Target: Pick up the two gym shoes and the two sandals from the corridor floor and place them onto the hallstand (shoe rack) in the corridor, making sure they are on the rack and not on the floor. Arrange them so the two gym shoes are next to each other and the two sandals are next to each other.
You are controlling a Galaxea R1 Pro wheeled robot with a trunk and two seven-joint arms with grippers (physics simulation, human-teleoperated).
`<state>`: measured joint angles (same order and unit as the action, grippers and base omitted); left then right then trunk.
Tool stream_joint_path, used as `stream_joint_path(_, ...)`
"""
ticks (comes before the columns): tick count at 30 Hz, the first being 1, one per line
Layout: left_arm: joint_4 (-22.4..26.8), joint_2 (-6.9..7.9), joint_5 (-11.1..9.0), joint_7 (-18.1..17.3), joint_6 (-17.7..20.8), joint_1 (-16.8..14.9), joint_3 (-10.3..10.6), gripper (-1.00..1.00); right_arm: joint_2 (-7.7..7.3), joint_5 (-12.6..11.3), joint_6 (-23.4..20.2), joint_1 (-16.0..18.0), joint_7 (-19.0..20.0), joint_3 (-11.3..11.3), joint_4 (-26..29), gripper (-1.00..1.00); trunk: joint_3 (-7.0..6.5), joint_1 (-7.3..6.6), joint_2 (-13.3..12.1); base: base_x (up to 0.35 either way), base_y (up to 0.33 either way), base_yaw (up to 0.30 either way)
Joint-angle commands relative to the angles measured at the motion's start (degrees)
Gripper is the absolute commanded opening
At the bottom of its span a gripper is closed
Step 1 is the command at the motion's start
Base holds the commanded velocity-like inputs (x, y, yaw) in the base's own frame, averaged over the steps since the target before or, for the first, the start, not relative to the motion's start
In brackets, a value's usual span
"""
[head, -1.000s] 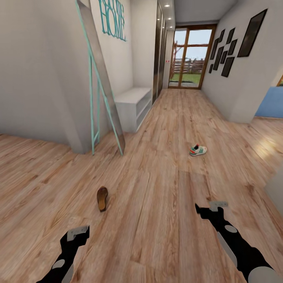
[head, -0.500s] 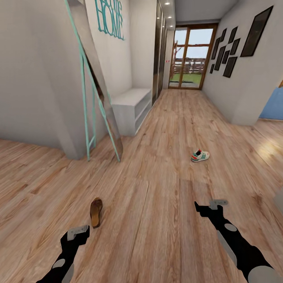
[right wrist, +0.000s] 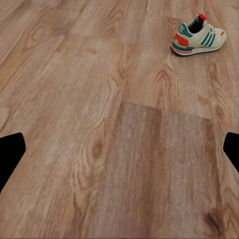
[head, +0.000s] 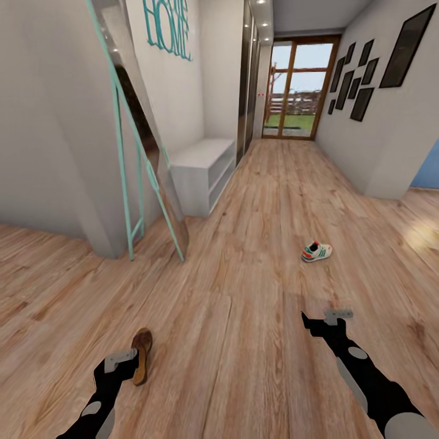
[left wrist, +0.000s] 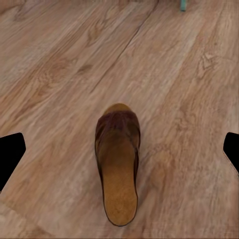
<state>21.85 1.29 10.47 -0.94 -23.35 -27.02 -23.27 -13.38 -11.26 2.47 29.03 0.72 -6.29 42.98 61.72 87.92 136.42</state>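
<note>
Hovering wide-spread over sandal [left wrist: 118,164]: left gripper [left wrist: 119,149]

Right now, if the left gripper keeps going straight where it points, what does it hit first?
Probably the sandal, lying centred between the open fingers of the left gripper, on the floor. Depth is unclear.

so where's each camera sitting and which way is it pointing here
Head view: on the robot's head, looking forward and down the corridor floor; left gripper and right gripper with their arms show at the bottom.
Left wrist view: near the left gripper, looking down at a sandal on the floor; dark fingertips at both edges.
Right wrist view: near the right gripper, looking over bare floor toward a gym shoe; fingertips at both edges.
Shared: the head view also sees the sandal and the gym shoe.
</note>
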Motion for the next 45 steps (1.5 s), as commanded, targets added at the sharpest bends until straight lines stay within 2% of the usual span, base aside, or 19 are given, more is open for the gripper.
stream_joint_path(1,-0.06,-0.04,0.60,-0.08,-0.25,-0.05,-0.46,1.00,-0.06,-0.60,0.26,0.02,0.07,-0.23,-0.06,1.00,0.05,0.02,0.02,0.339,0.000,0.000)
stream_joint_path(14,-0.05,-0.06,0.58,-0.03,-0.36,-0.01,-0.54,1.00,-0.06,-0.60,0.26,-0.02,0.14,-0.30,-0.16,1.00,0.05,0.02,0.02,0.306,0.111,0.000)
stream_joint_path(20,-0.11,-0.22,0.59,-0.04,-0.38,0.11,-0.54,1.00,0.05,-0.72,0.26,-0.02,0.31,-0.42,0.42,1.00,0.05,0.02,0.02,0.064,0.042,0.000)
stream_joint_path(22,-0.13,-0.28,0.60,-0.03,-0.38,0.16,-0.54,1.00,0.08,-0.81,0.29,-0.02,0.32,-0.40,2.75,1.00,0.05,0.02,0.02,0.007,0.005,0.000)
stream_joint_path(23,-0.20,-0.43,0.63,-0.04,-0.34,0.20,-0.49,1.00,0.10,-0.85,-0.12,-0.02,0.31,-0.39,10.10,1.00,0.05,0.02,0.02,0.001,0.001,0.000)
stream_joint_path(24,-0.21,-0.52,0.65,-0.05,-0.34,0.20,-0.47,1.00,0.09,-0.86,-0.65,-0.02,0.29,-0.39,13.04,1.00,0.05,0.02,0.02,0.000,0.000,0.000)
stream_joint_path(27,-0.22,-0.64,0.68,-0.04,-0.32,0.21,-0.46,1.00,0.18,-0.83,-3.75,-0.02,0.28,-0.39,17.19,1.00,0.05,0.02,0.02,0.000,0.000,0.000)
stream_joint_path(31,-0.48,-0.75,0.69,-0.08,-0.31,0.26,-0.46,1.00,0.38,-0.78,-6.64,-0.02,0.25,-0.47,19.07,1.00,0.05,0.02,0.02,0.000,0.000,0.000)
stream_joint_path(45,-0.67,-0.97,0.87,0.05,-0.30,0.21,1.52,1.00,-0.02,-0.78,-7.74,-0.02,0.24,-0.24,20.28,1.00,2.72,3.10,5.63,0.000,0.000,0.000)
